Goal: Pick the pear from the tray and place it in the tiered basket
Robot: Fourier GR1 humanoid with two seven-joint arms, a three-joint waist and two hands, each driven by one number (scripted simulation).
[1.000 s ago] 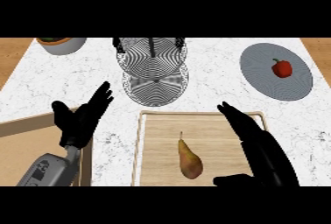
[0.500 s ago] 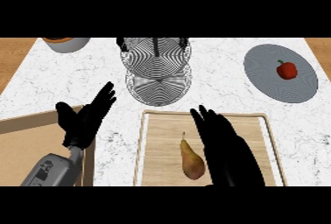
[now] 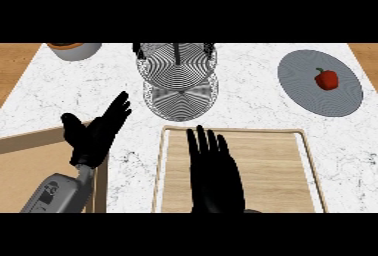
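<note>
Head view: right hand [image 3: 214, 175] lies flat over the wooden tray [image 3: 280, 165], fingers straight and pointing toward the tiered basket [image 3: 179, 75]; the pear is hidden, presumably beneath that hand. Left hand [image 3: 92, 135] rests open at left, fingers up. Counter [image 3: 251, 107] is white marble. Grey plate [image 3: 299, 75] with a red pepper [image 3: 325, 79] sits far right; a bowl [image 3: 74, 49] far left.
</note>
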